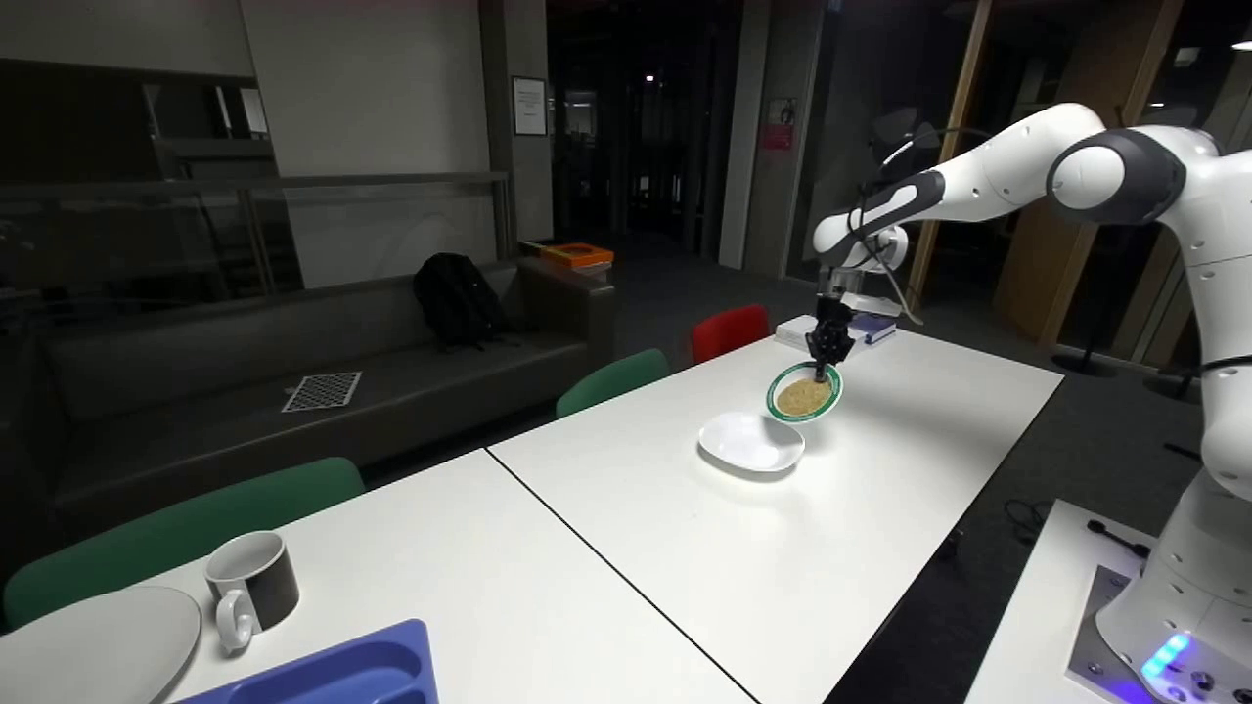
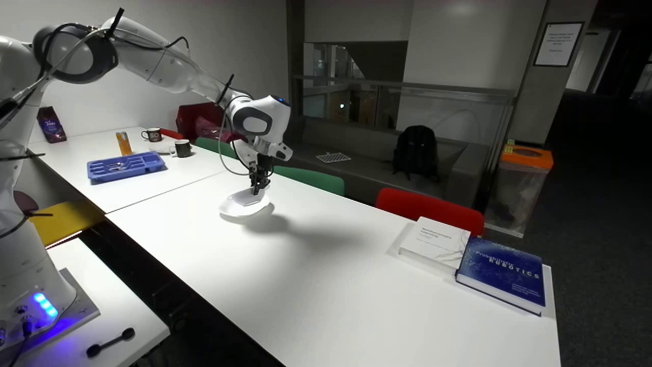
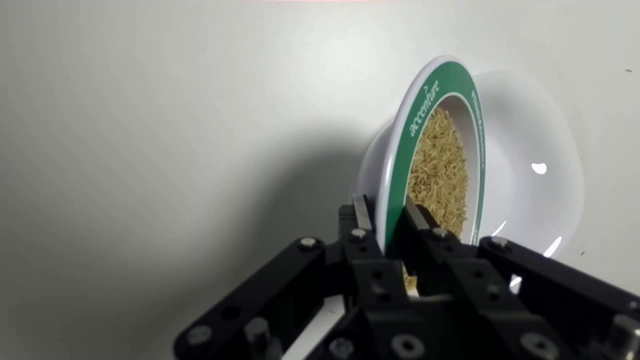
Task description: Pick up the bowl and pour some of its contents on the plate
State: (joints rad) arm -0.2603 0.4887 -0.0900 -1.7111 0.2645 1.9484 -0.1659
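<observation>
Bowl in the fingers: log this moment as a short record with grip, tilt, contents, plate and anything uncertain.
grip: fingers closed on the rim of the bowl
tilt: bowl tipped, open side toward the plate
contents: rice inside the bowl
plate: on the table; no rice visible on it
specks: a few near the plate; cannot tell whether grains
uncertain: whether bowl and plate touch
</observation>
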